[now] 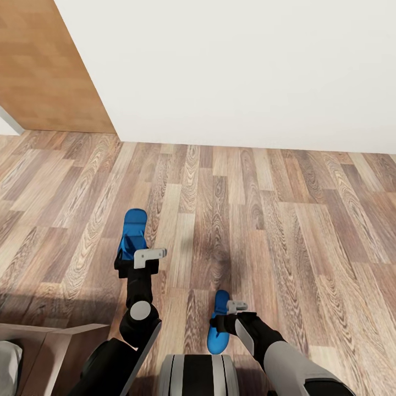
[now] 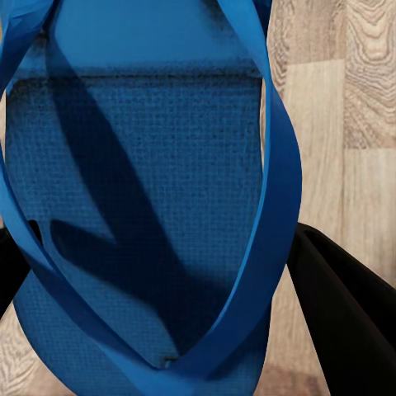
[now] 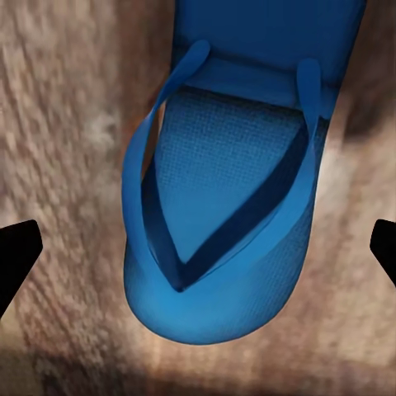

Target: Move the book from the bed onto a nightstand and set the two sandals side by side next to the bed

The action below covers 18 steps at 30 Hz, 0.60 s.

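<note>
— Blue sandals, two of them, are showing in the head view. Where is each one lying?

— One sandal (image 1: 133,231) is sitting at the left end effector (image 1: 127,263), over the wood-plank floor (image 1: 286,220), its far end pointing toward the white wall (image 1: 231,71). The other sandal (image 1: 219,324) is lying flat on the planks just beside the right end effector (image 1: 219,319), close to the robot's base. The two are well apart.

— Is the left end effector gripping anything?

— In the left wrist view the sandal (image 2: 140,198) is crowding the camera, and a dark finger (image 2: 346,322) is pressing against its strap edge, so that end effector is looking clamped on the sandal.

— And the right one?

— Its fingers are standing wide apart; in the right wrist view one fingertip (image 3: 16,256) is sitting at each side, with the sandal (image 3: 223,247) lying between them, touching neither.

— Anything else?

— A light wooden door (image 1: 49,66) is standing at the far left, and a pale corner of furniture (image 1: 38,352) is showing near the robot's left side.
</note>
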Available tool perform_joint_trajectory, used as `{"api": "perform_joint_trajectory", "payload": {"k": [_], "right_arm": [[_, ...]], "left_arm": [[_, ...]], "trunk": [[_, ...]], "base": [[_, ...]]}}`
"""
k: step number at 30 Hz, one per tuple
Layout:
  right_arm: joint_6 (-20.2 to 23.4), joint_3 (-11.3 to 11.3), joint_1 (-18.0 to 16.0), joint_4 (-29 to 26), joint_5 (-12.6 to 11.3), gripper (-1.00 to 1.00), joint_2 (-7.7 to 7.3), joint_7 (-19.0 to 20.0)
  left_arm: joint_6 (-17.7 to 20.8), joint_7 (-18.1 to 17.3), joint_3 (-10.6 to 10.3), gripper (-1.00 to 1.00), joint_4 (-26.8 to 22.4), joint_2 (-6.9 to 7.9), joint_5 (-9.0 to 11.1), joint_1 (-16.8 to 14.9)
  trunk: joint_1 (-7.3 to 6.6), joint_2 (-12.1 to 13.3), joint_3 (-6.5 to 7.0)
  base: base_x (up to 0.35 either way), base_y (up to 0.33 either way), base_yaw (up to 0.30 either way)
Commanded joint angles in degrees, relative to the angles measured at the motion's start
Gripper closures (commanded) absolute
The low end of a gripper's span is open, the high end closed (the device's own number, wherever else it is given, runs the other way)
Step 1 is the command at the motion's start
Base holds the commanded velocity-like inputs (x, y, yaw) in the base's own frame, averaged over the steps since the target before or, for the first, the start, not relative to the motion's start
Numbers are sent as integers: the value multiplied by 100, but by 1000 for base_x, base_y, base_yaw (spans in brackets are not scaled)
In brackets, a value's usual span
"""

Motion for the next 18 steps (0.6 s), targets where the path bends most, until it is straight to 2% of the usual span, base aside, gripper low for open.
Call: {"api": "perform_joint_trajectory", "payload": {"k": [1,9,18], "right_arm": [[32,-22,0,-11,-5,-100,2,13],[26,-23,-1,-1,-6,-100,2,41],[29,-18,-1,-3,-4,-100,2,48]], "left_arm": [[51,19,-7,100,-3,1,-39,-3],[51,12,-7,100,-2,1,-39,-3],[51,15,-7,100,0,1,-39,-3]], "trunk": [[-1,-1,-3],[20,-12,-180],[20,-12,-180]], "base": [[0,0,0],[0,0,0],[0,0,0]]}}
